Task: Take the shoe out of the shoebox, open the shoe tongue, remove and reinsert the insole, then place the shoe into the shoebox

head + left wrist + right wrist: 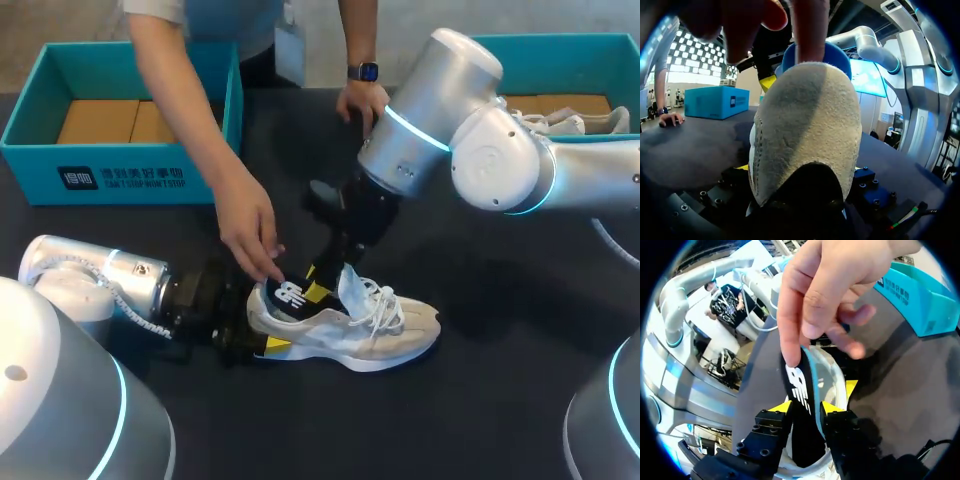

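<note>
A beige and white shoe (pixel 350 325) lies on its sole in the middle of the dark table, toe to the right. My left gripper (pixel 262 337) is shut on its heel, and that heel (pixel 807 130) fills the left wrist view. A black insole (pixel 288 295) with a white logo sticks up out of the shoe's opening. My right gripper (pixel 318 285) comes down from above, and its yellow tips stand on either side of the insole (pixel 800 385), part open. A person's hand (pixel 250 235) presses a fingertip (pixel 790 347) on the insole's top end.
A teal shoebox (pixel 40 150) with brown cardboard inside stands at the back left. A second teal box (pixel 590 45) at the back right holds another shoe (pixel 555 122). The person's other hand (pixel 362 100) rests on the table's far edge.
</note>
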Robot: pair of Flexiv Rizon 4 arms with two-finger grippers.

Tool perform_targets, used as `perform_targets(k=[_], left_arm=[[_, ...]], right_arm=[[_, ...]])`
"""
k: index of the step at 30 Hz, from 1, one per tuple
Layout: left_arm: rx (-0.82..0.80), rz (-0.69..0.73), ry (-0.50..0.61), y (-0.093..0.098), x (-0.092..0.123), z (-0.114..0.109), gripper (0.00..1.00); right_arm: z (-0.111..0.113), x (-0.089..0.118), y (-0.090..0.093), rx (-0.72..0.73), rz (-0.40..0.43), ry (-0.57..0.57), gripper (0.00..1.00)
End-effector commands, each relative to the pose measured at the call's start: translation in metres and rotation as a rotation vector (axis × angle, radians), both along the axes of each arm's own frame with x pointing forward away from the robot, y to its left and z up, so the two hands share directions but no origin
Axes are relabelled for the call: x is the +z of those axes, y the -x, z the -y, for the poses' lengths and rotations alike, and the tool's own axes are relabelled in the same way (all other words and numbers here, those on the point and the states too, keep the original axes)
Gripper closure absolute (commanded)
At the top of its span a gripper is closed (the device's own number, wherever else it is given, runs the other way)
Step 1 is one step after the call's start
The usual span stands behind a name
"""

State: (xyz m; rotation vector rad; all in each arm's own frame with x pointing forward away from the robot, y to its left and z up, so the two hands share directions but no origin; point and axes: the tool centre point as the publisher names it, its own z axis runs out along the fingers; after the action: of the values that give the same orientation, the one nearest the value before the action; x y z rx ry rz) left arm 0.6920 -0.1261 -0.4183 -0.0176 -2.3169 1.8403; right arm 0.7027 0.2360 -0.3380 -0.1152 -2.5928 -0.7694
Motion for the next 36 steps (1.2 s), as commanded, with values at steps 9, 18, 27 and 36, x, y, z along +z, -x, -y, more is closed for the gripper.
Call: perform_targets(k=[9,18,27,36], left_arm=[[0.001,-0.001,-0.001,-0.001,-0.003,0.000,1.00],[0.001,-0.001,-0.001,-0.001,-0.003,0.000,1.00],[0.001,-0.001,-0.001,-0.001,-0.003,0.000,1.00],[0.001,-0.001,-0.001,-0.001,-0.003,0.000,1.00]], right_arm=[[-0.001,-0.012,0.000,0.000,-0.012,-0.017,0.66],[-0.003,-0.011,0.000,0.004,-0.001,-0.018,0.66],[-0.007,-0.005,-0.004,0.024,0.002,-0.006,0.66],[-0.008,0.001,-0.013,0.039,-0.011,0.000,0.67]])
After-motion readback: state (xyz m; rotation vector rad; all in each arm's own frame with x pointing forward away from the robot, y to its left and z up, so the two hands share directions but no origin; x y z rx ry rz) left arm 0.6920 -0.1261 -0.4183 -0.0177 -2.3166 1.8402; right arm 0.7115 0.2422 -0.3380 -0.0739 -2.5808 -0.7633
